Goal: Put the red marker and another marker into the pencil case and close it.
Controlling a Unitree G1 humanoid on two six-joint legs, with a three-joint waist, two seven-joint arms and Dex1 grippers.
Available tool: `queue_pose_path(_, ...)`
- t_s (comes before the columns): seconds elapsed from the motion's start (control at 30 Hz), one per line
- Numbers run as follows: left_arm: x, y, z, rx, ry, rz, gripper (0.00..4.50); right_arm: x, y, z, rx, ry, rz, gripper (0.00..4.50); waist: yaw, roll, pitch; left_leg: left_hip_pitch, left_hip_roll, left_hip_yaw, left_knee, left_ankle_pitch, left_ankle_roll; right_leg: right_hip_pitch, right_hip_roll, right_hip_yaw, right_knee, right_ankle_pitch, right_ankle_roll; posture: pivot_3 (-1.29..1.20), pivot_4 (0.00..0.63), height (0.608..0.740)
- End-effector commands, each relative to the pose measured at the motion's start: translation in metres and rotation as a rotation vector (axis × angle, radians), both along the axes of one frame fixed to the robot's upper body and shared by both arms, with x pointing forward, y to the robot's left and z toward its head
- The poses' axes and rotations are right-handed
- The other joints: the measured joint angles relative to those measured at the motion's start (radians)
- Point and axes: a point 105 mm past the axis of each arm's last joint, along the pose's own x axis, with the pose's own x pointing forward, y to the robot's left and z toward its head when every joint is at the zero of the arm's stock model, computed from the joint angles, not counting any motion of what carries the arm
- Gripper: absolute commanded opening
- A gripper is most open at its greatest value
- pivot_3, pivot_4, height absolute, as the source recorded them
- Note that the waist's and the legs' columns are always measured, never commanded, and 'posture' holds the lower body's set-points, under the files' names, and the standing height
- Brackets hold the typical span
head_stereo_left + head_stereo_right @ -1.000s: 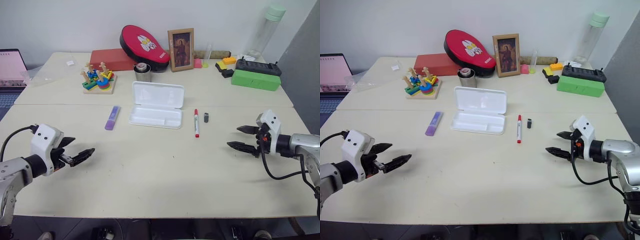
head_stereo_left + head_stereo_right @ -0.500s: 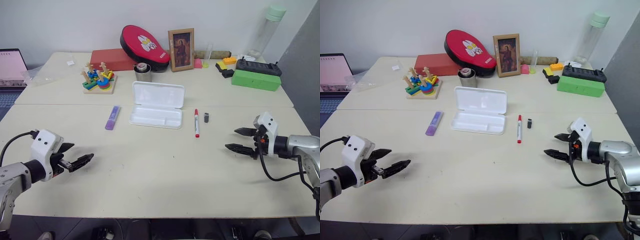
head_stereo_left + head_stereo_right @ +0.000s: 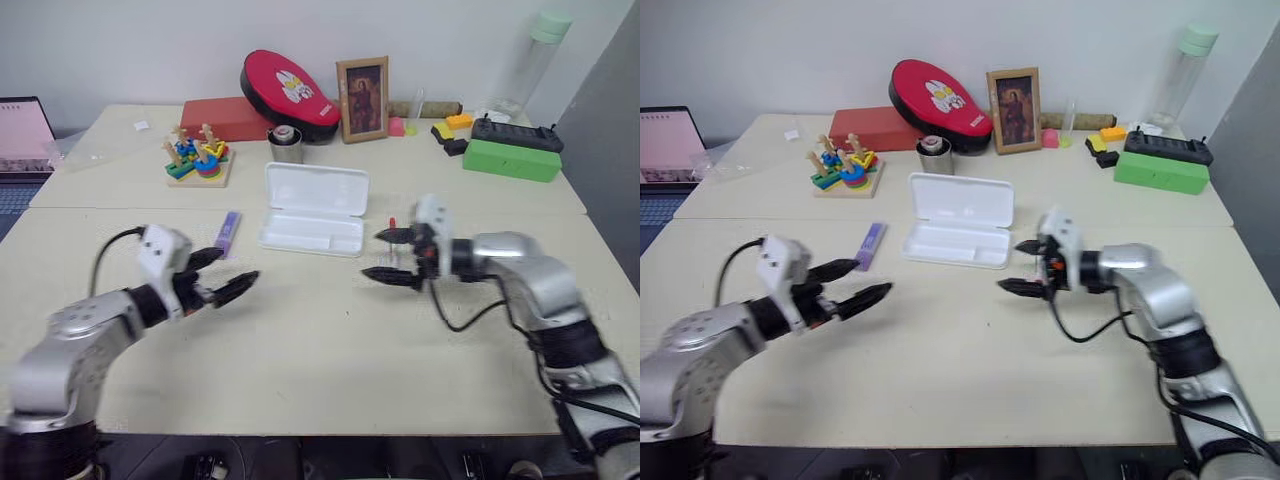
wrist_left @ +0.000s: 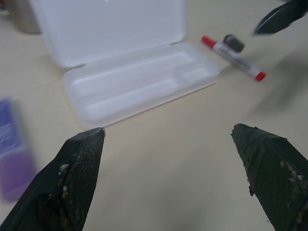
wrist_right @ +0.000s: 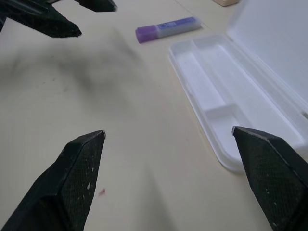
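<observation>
Two grippers are hanging above the pale beige table (image 3: 300,360), both empty with their black fingers spread wide apart. The left gripper (image 3: 222,277) is sitting just in front of the short, chunky lilac-purple marker (image 3: 228,231), which is lying flat on the table to the left of the flat white plastic pencil case (image 3: 312,208). The pencil case is lying open, its hinged lid tilted back and its shallow moulded tray holding nothing. The right gripper (image 3: 388,256) is hovering just to the right of the pencil case, its fingers partly covering the slim white-barrelled red marker (image 4: 233,57) in the head views. In the left wrist view the red marker is lying on the table beside the pencil case's right end, with a small dark grey cap-like piece (image 4: 234,43) just next to it. Behind the pencil case a small metal cup (image 3: 285,144), a wooden stacking toy with coloured rings (image 3: 198,157), a red oval pouch (image 3: 288,95) and a framed picture (image 3: 362,99) are standing near the wall.
</observation>
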Motion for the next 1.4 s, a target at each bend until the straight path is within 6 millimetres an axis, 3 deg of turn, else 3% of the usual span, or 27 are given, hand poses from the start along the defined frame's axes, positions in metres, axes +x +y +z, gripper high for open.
queue_pose_path(0.03, 0.005, -0.03, 0.02, -0.032, -0.091, -0.08, 4.5, 0.02, 0.019, -0.001, -0.058, -0.079, 0.019, 4.44, 0.001, 0.0, 0.0, 0.0, 0.0, 0.0, 0.0, 0.0, 0.0, 0.0, 0.0, 0.0, 0.0, 0.0, 0.0, 0.0, 0.15, 0.74)
queue_pose_path(0.17, 0.005, -0.045, 0.02, -0.048, -0.097, -0.115, 4.5, 0.039, 0.033, -0.008, -0.116, -0.106, 0.019, 4.44, -0.004, 0.0, 0.0, 0.0, 0.0, 0.0, 0.0, 0.001, -0.001, 0.0, 0.0, 0.0, 0.0, 0.0, 0.0, 0.0, 0.15, 0.74)
queue_pose_path(0.37, 0.002, -0.056, 0.021, -0.065, -0.104, -0.131, 4.5, 0.047, 0.042, -0.025, -0.191, -0.081, 0.046, 4.44, -0.008, 0.0, 0.0, 0.0, 0.0, 0.0, -0.001, 0.001, -0.002, 0.0, 0.0, 0.0, 0.0, 0.0, 0.0, 0.0, 0.15, 0.74)
queue_pose_path(0.47, 0.001, -0.055, 0.023, -0.072, -0.111, -0.12, 4.5, 0.048, 0.044, -0.039, -0.25, -0.064, 0.062, 3.94, -0.011, 0.0, 0.0, 0.0, 0.0, 0.0, -0.001, 0.001, -0.002, 0.0, 0.0, 0.0, 0.001, 0.0, 0.0, 0.0, 0.15, 0.74)
queue_pose_path(0.6, 0.0, -0.055, 0.024, -0.072, -0.113, -0.116, 4.5, 0.05, 0.047, -0.045, -0.274, -0.058, 0.063, 2.91, -0.016, 0.0, 0.0, 0.001, 0.0, 0.0, 0.0, 0.001, -0.002, 0.0, 0.0, 0.0, 0.002, 0.0, 0.0, 0.0, 0.15, 0.74)
queue_pose_path(0.77, 0.001, -0.051, 0.023, -0.064, -0.114, -0.102, 4.5, 0.051, 0.05, -0.042, -0.267, -0.068, 0.069, 1.59, -0.018, 0.0, 0.0, 0.002, 0.0, 0.0, 0.0, 0.0, -0.001, 0.0, 0.0, 0.0, 0.004, 0.0, 0.0, 0.0, 0.15, 0.74)
queue_pose_path(1.0, 0.007, -0.027, 0.032, -0.032, -0.137, -0.047, 4.5, 0.051, 0.053, -0.034, -0.244, -0.11, 0.081, 0.05, -0.027, 0.0, 0.0, 0.002, 0.0, 0.0, 0.0, 0.0, 0.0, -0.001, 0.0, 0.0, 0.006, 0.0, 0.0, 0.0, 0.15, 0.74)
queue_pose_path(1.2, 0.004, -0.022, 0.036, -0.01, -0.156, -0.051, 4.5, 0.04, 0.057, -0.017, -0.175, -0.194, 0.146, 0.05, -0.026, 0.0, 0.0, 0.002, 0.0, 0.0, 0.0, 0.0, 0.0, -0.001, 0.0, 0.0, 0.006, 0.0, 0.0, 0.0, 0.15, 0.74)
queue_pose_path(1.4, -0.02, -0.015, 0.035, -0.023, -0.13, -0.095, 4.5, -0.007, 0.043, -0.015, -0.166, -0.182, 0.312, 0.05, -0.025, 0.0, 0.0, 0.001, 0.0, 0.0, -0.001, 0.0, 0.0, -0.001, 0.0, 0.0, 0.005, 0.0, 0.0, 0.0, 0.15, 0.74)
